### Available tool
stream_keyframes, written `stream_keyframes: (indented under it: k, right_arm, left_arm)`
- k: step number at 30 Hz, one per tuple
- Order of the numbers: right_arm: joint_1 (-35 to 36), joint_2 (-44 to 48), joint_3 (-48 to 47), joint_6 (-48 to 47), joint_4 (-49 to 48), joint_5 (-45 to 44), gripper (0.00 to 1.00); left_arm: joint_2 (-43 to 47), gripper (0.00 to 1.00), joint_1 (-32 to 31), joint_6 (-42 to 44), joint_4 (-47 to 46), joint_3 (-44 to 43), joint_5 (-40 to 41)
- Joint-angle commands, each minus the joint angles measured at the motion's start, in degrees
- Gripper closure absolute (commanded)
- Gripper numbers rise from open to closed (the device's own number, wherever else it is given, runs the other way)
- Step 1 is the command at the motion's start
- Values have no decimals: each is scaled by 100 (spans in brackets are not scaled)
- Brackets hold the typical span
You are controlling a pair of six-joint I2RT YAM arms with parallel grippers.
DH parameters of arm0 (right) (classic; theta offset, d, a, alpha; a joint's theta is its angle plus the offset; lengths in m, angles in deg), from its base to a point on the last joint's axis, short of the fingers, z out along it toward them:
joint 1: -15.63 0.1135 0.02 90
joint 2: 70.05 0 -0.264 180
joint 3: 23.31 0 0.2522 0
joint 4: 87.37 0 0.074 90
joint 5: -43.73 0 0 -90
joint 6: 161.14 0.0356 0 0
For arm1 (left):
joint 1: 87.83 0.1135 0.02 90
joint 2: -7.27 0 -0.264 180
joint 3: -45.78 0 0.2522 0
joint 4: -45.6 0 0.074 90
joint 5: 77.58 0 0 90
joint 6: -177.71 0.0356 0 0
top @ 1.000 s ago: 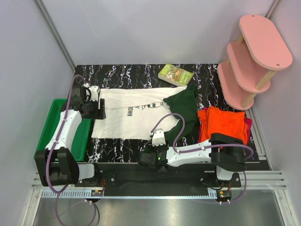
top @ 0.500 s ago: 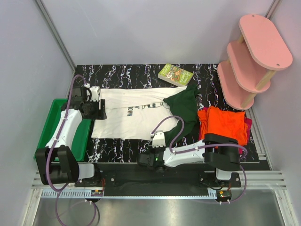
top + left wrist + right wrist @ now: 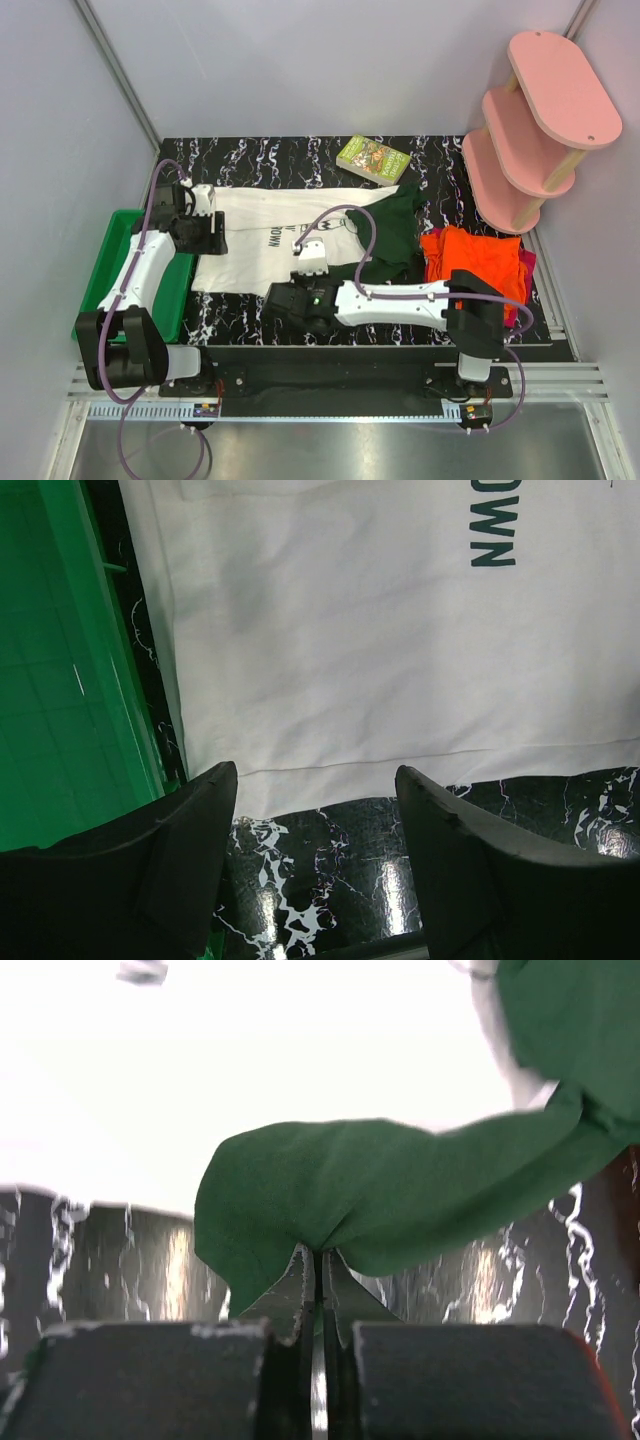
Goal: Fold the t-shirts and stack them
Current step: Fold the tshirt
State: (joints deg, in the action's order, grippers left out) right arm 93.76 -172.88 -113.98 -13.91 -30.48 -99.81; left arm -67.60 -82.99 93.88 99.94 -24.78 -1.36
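Observation:
The cream-white t-shirt [image 3: 265,250] lies spread on the black marble table, printed side up. Its dark green sleeve [image 3: 392,232] stretches left from the shirt's right end. My right gripper [image 3: 292,298] hovers near the shirt's front hem. In the right wrist view it [image 3: 318,1252] is shut on a fold of the green sleeve [image 3: 400,1190], raised above the table. My left gripper [image 3: 205,232] stands open over the shirt's left edge; its jaws [image 3: 315,775] straddle the hem [image 3: 380,650] with nothing between them. Folded orange [image 3: 475,260] and magenta-red [image 3: 525,262] shirts lie at the right.
A green tray [image 3: 110,260] sits at the table's left edge, close to my left arm. A small green book [image 3: 373,158] lies behind the shirt. A pink three-tier shelf [image 3: 535,120] stands at the back right. Grey walls close in both sides.
My right gripper has shut on the green sleeve and moved left and away from the front edge, drawing the sleeve over the shirt. The left arm has not moved.

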Motion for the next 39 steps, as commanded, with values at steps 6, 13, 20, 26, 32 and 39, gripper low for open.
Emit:
stream_keyframes:
  k: [6, 13, 20, 26, 32, 39]
  right_arm:
    - [-755, -923, -615, -546, -33, -140, 100]
    - [-1308, -1292, -580, -757, -490, -60, 100]
    - [-1476, -1082, -642, -1275, -824, -122, 57]
    - [-1248, -195, -124, -1372, -824, -175, 37]
    - [-694, 157, 544, -1373, -780, -139, 39]
    - [-456, -123, 984, -1013, -570, 151, 44]
  left_arm:
    - [157, 31, -10, 138, -138, 99, -160]
    - [253, 31, -10, 147, -129, 204, -143]
    - [359, 31, -9, 138, -129, 265, -133]
    - [315, 31, -9, 103, -138, 257, -169]
    - [227, 31, -1, 94, -138, 248, -169]
    - [166, 31, -10, 59, -147, 230, -186]
